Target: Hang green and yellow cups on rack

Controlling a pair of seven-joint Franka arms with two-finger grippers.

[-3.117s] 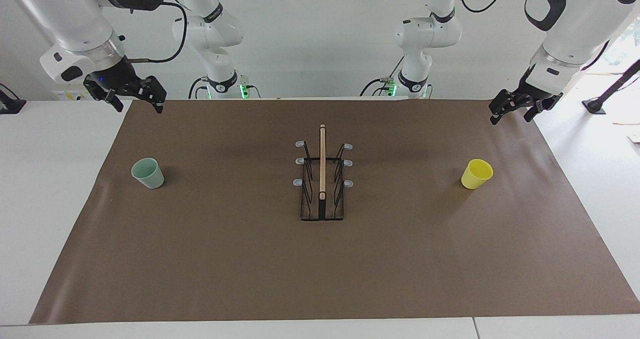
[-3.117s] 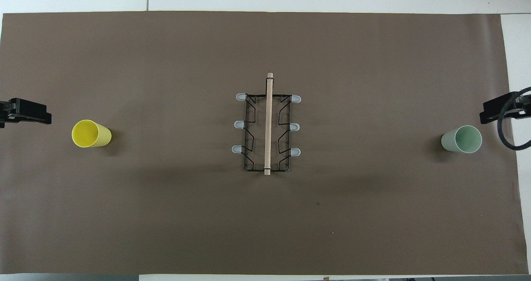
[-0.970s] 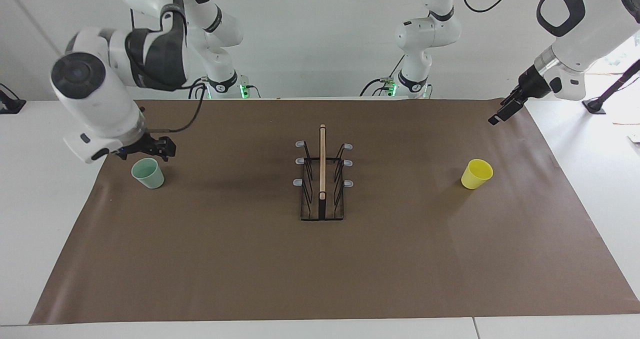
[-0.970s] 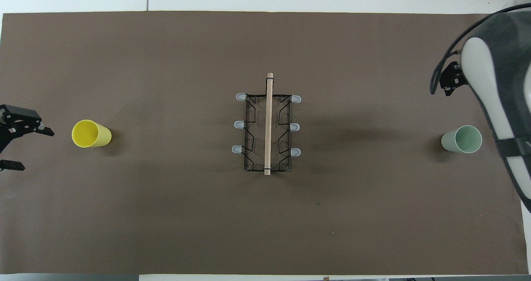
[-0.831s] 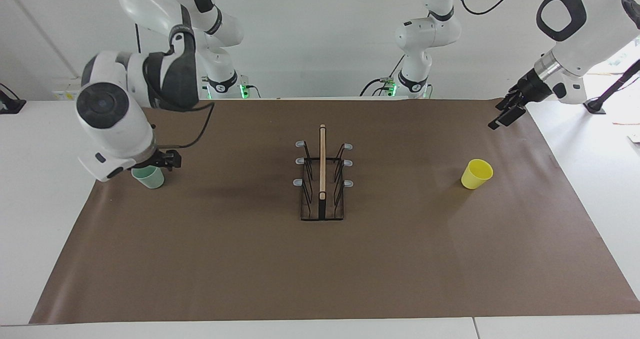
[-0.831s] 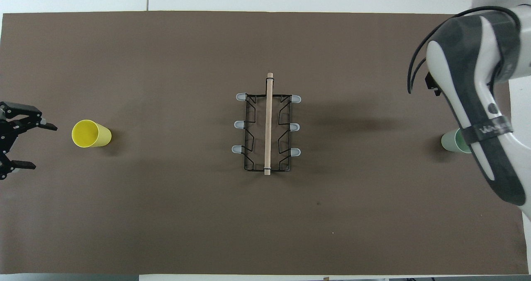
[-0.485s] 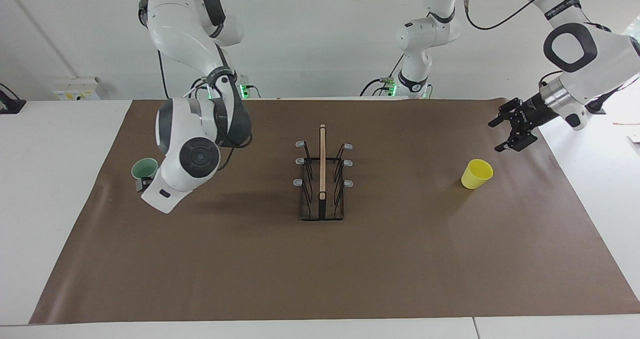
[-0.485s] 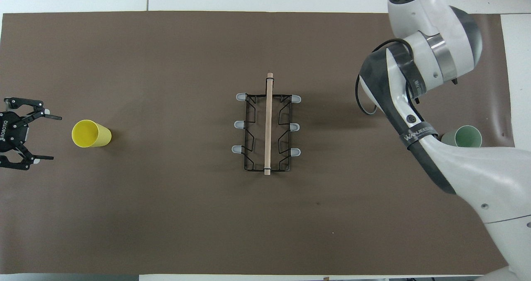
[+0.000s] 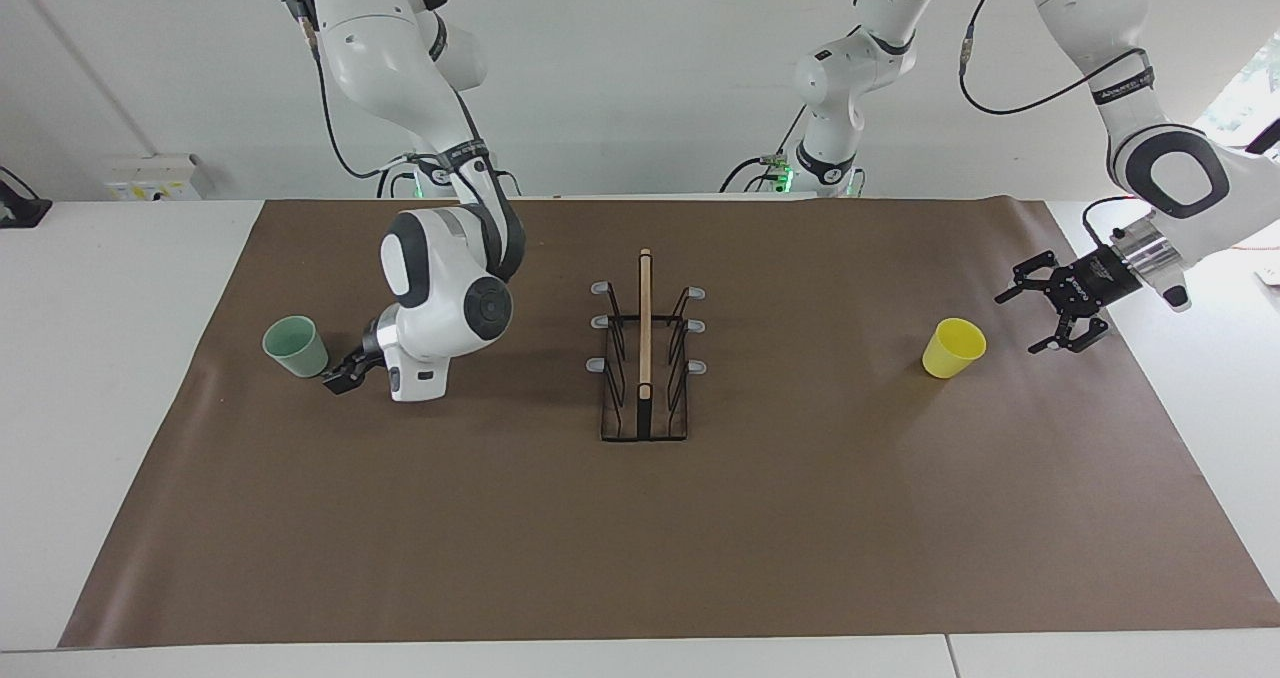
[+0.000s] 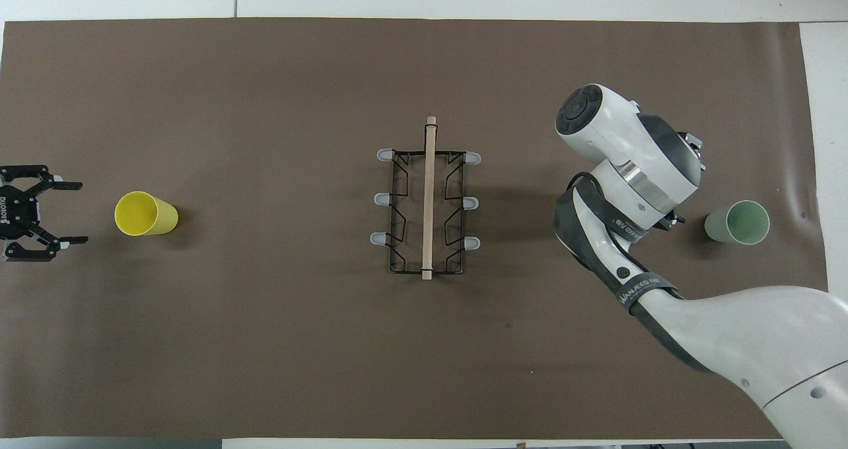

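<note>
The pale green cup (image 9: 296, 347) stands upright on the brown mat toward the right arm's end, also in the overhead view (image 10: 737, 222). My right gripper (image 9: 335, 380) is low over the mat, just beside the cup on its rack side and pointing at it, a small gap apart. The yellow cup (image 9: 953, 348) stands upright toward the left arm's end, also seen from overhead (image 10: 146, 213). My left gripper (image 9: 1015, 325) is open and empty, level beside the yellow cup on its outer side, also seen from overhead (image 10: 83, 212). The rack (image 9: 645, 358) stands mid-table with bare pegs.
The brown paper mat (image 9: 640, 538) covers most of the white table. The right arm's wrist and forearm (image 10: 629, 171) hang over the mat between the rack and the green cup.
The right arm swung round the green cup to its rack side and came down low. The left gripper came down from the mat's corner, turned and now faces the yellow cup, open.
</note>
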